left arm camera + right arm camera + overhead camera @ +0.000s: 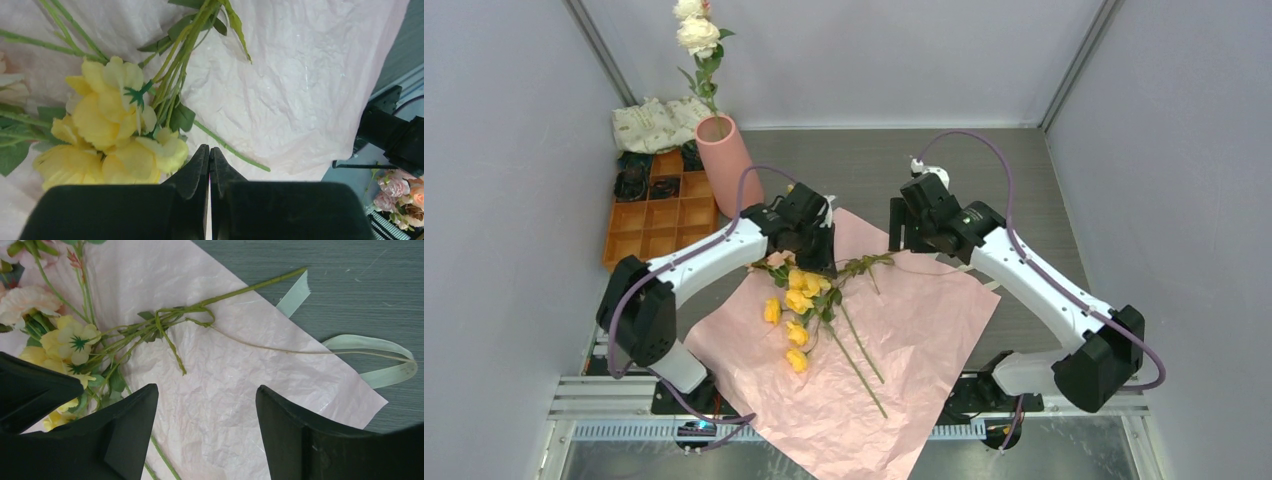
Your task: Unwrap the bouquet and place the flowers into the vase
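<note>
Bright, even light; soft shadows; wrist views slightly blurred

This looks like a robotics lab test cell: plain pale partition walls [504, 120] close in a grey table [864, 160] on three sides, and a left arm [704, 255] and right arm [1034, 285] trailing purple cables [969, 132] are bolted to aluminium rails [604, 395] at its near edge.

We log white links and black joints on the left arm [699, 258] and right arm [1024, 272], with a purple cable [746, 185] looping back from each. The left end effector [209, 148] and right end effector [206, 390] have matte black wedge fingers [300, 440].
</note>
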